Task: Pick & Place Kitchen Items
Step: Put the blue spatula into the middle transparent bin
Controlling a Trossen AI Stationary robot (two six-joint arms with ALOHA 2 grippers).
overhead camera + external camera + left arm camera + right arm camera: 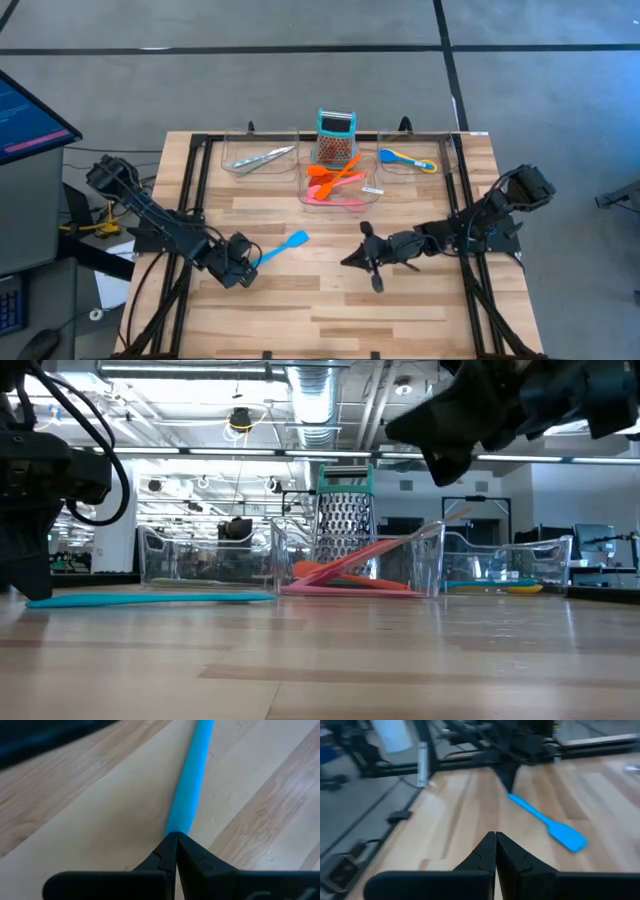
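Note:
A blue spatula (280, 248) lies flat on the wooden table (330, 300), its blade (297, 240) toward the table's middle; it also shows in the low view (150, 598) and the right wrist view (547, 822). My left gripper (245, 262) is shut, with its fingertips (175, 840) at the free end of the spatula's handle (187, 795). My right gripper (355, 258) is shut and empty. It hangs above the table, right of the spatula, and shows high up in the low view (450, 445). My left gripper has its shut fingertips at the free end of the spatula's handle (179, 826), coming slanting down from the table's left. The fingers lie along the handle. The spatula lies flat on the table. Whether the fingertips touch the handle, I cannot tell.
Three clear trays stand at the far edge. The left one (228, 165) holds metal tongs (260, 158), the middle one (303, 190) orange, red and pink utensils (335, 182), and the right one (445, 165) a blue and yellow utensil (408, 158). A teal-topped grater (336, 136) stands behind them.

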